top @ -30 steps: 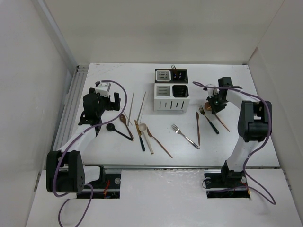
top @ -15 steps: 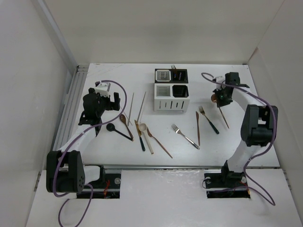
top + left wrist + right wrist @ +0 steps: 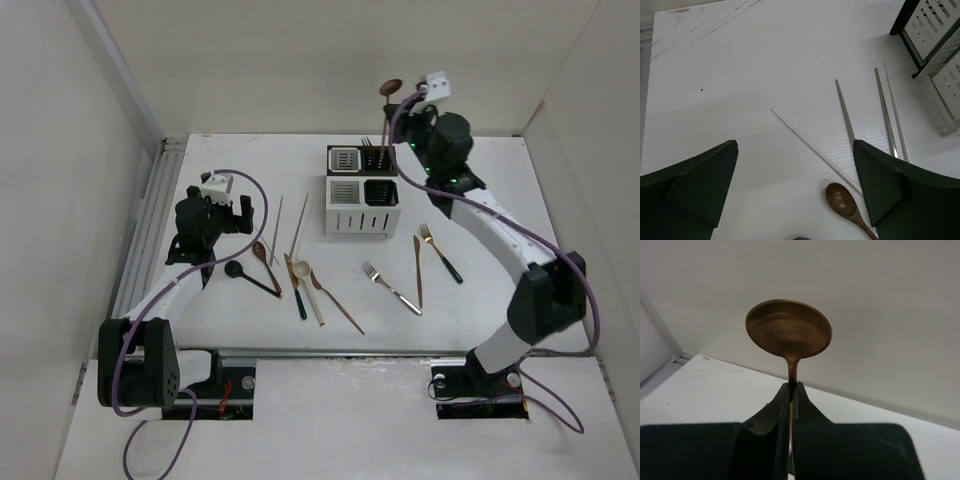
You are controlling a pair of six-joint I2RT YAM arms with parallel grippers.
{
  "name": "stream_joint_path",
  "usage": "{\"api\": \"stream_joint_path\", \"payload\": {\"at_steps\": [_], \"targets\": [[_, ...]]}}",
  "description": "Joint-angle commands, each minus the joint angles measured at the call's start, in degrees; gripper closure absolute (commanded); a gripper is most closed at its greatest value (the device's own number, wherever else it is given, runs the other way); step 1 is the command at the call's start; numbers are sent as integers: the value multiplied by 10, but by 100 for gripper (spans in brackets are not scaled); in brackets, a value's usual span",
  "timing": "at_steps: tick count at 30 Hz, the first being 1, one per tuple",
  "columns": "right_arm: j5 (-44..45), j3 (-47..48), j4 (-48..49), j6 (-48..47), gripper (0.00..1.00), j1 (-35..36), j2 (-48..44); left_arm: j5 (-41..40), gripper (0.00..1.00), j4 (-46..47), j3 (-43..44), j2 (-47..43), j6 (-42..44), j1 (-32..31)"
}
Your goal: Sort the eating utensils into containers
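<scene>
Right hand (image 3: 403, 96) is clamped shut on the slim neck of a copper-brown spoon (image 3: 390, 88), held high above the tabletop (image 3: 240, 150) at about 1 o'clock from the caddy (image 3: 362, 205). In the wrist view its fingers (image 3: 765, 425) pinch the neck just under the round bowl, which stands upright against the pale back wall. Below that hand a fork (image 3: 367, 147) stands tines up in the caddy's far right black compartment, the nearest thing to the raised spoon. At 9 o'clock from the caddy the left hand (image 3: 215, 215) hangs low over the tabletop, spread wide and holding nothing. Ahead of its fingers (image 3: 690, 185) in the wrist view lie pale chopsticks (image 3: 845, 110), each on its own slant, with the bowl of a brown spoon (image 3: 842, 200) just beside the near end of one. The rest of the cutlery lies loose on the near side of the caddy. At 7 to 8 o'clock sit a black spoon (image 3: 250, 277), a white-bowled spoon (image 3: 308, 290) and a long copper spoon (image 3: 335, 300), crowded together and partly crossing. At 6 o'clock lies a silver fork (image 3: 392, 288), and at 5 o'clock a copper-brown knife (image 3: 419, 270) lies just beside a black-handled fork (image 3: 440, 252).
</scene>
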Motion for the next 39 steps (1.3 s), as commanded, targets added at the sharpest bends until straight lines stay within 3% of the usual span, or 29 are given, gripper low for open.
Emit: {"api": "stream_joint_path", "payload": {"at_steps": [1,3,10,17,39], "targets": [[8,46,110,30,100,39,78,9,0,26,2,-4,-1,-3],[8,73,168,25,100,58,145,9,0,26,-4,-15,-7,-3],[6,79,329,31,100,75,245,3,0,26,-22,-30,-13,-3],[6,73,355,31,100,75,294,-13,0,15,-28,-35,-40,-3],[-59,75,372,31,100,80,252,-19,0,15,-28,-30,-24,-3]]}}
